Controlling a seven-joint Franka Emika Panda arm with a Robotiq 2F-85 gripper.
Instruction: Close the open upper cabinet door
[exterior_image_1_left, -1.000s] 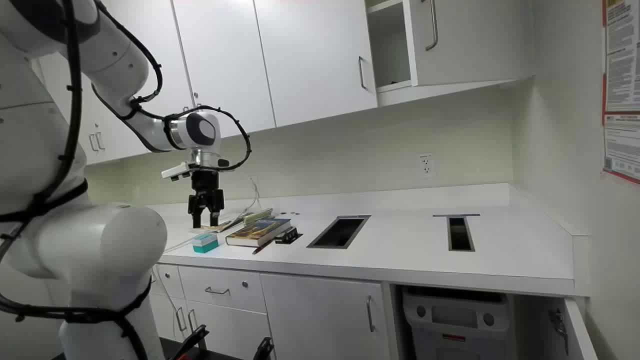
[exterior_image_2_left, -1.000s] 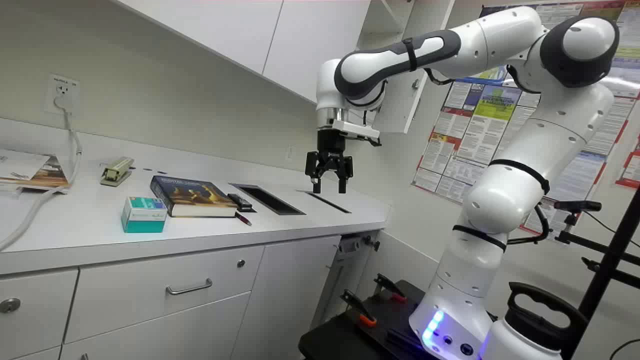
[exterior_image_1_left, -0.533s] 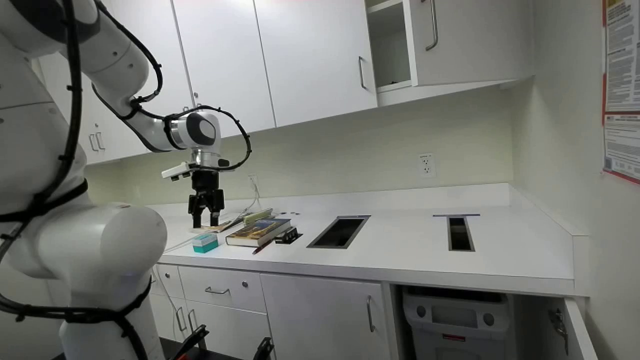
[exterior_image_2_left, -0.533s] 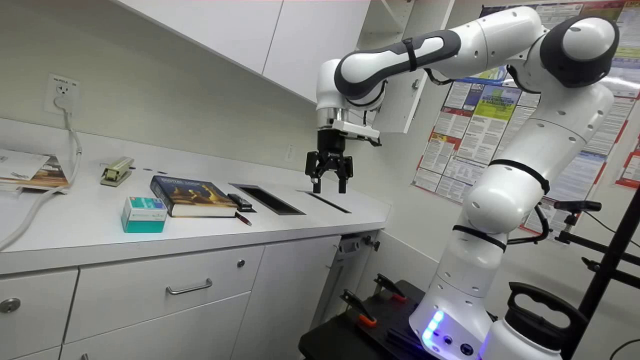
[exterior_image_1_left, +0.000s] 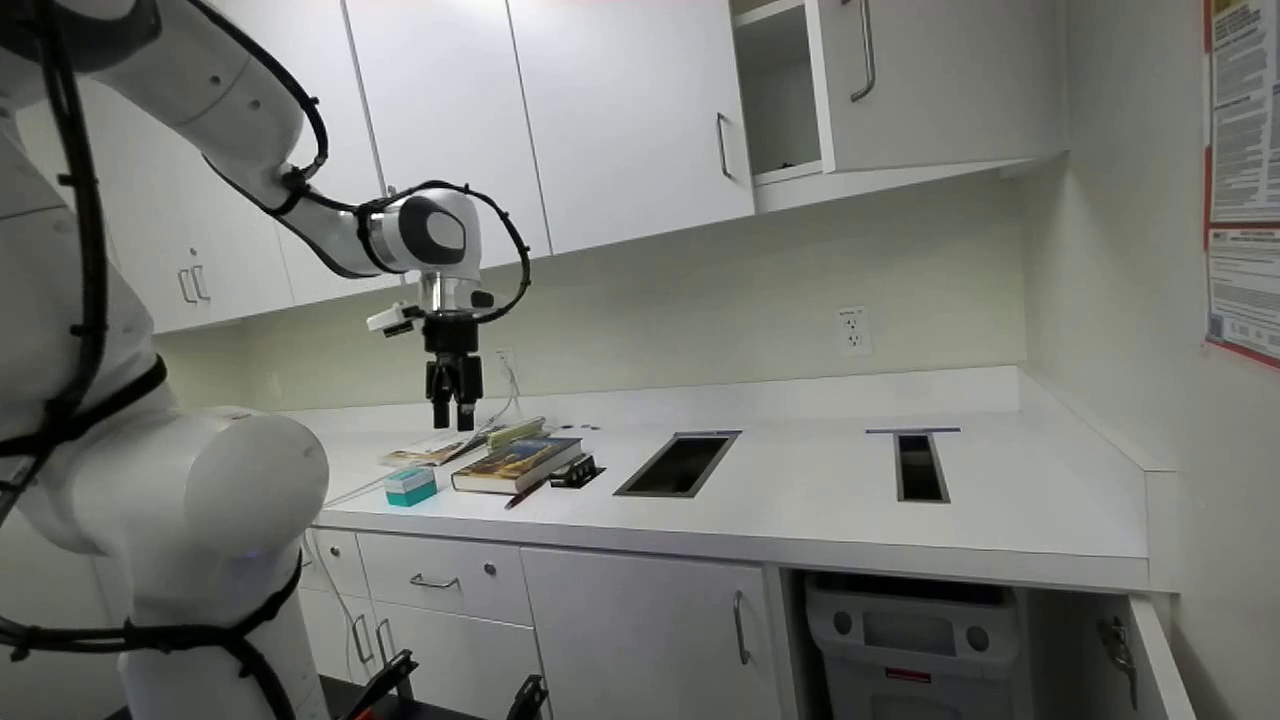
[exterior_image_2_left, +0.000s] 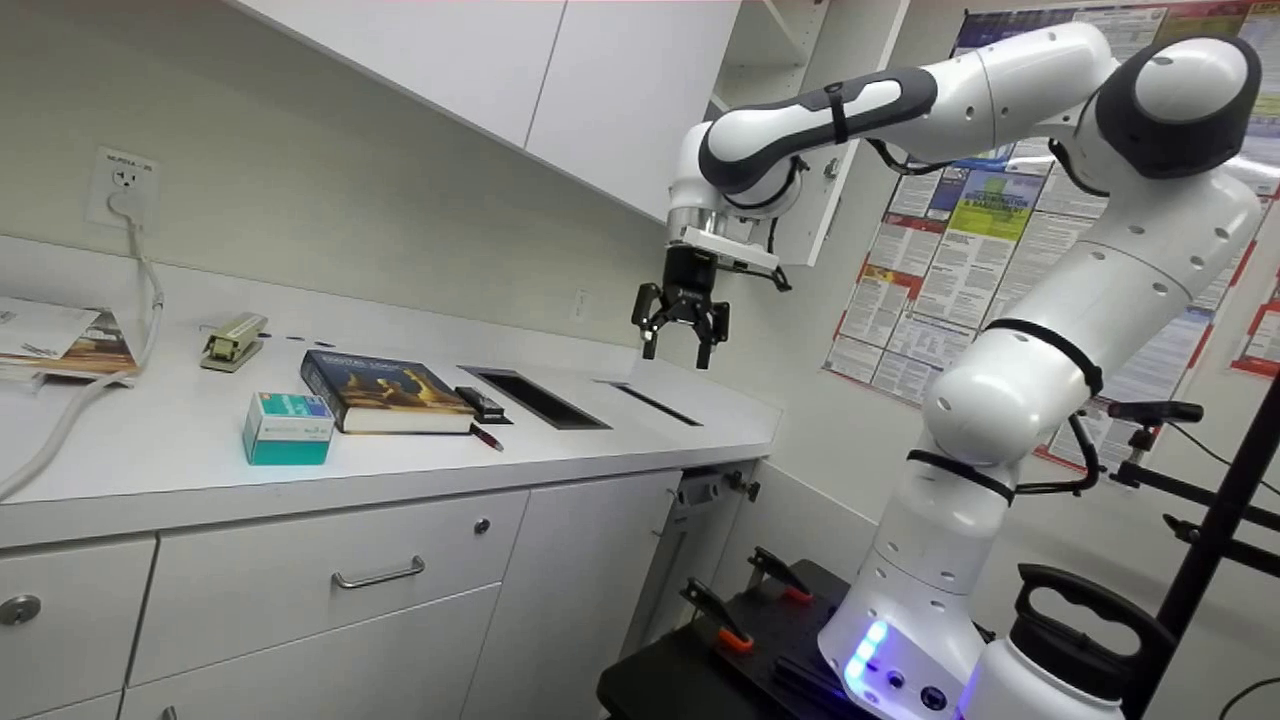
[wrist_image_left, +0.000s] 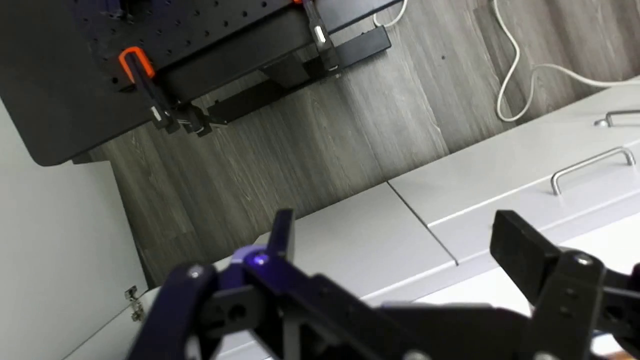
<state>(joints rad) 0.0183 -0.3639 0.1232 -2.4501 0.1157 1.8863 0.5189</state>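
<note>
Wrist view: the gripper is seen with its fingers spread wide, base-cabinet fronts and floor being shown below. In an exterior view the upper cabinet door is found swung open at the upper right, above the right part of the counter, with its silver bar handle near its left edge and the cabinet interior exposed beside it; the gripper, pointed down, is seen lower and well to the left. In an exterior view that door is partly hidden by the robot arm. On the counter, a teal-and-white box is set to the left of a book, near the front edge, and a stapler is placed farther back.
</note>
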